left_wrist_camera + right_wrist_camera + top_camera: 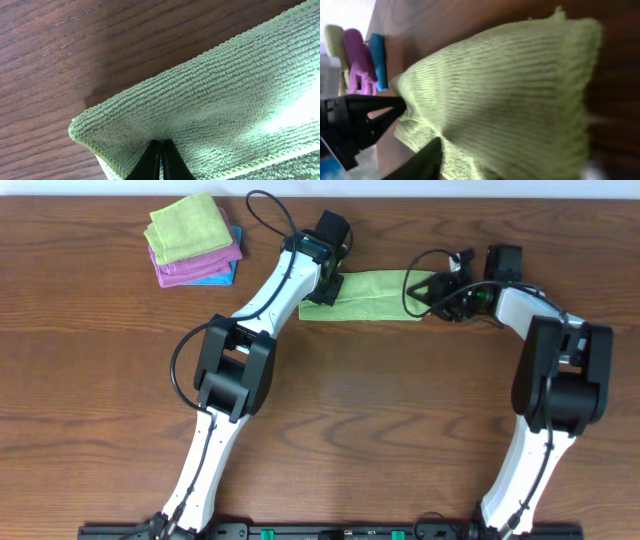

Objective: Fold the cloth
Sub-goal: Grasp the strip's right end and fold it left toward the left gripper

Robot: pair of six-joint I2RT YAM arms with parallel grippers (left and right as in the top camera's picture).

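1. So the cloth (365, 297) is lying as a long narrow strip on the far middle of the table (330, 430), running left to right between the two arms. It looks like it's already been doubled over once.
2. The left gripper (322, 288) is at the strip's left end. Its wrist view shows the jaws pressed together with a pucker of the terry pinched between them, right by a corner. My guess is it's holding that end so it can carry it over to the other end for the next fold.
3. The right gripper (428, 290) sits at the strip's right end. In its wrist view one dark finger (422, 160) pokes in under the fabric, but the other is hidden, so I honestly can't tell whether it has a grip. It's probably there to pin or lift that end.
4. A spare stack of cloths (195, 245) (green on top, then purple, then blue) is parked at the far left, well apart from the action, and looks untouched.
5. As for writing, I can't read any brand or label anywhere, and no tag shows on the cloth from these angles.
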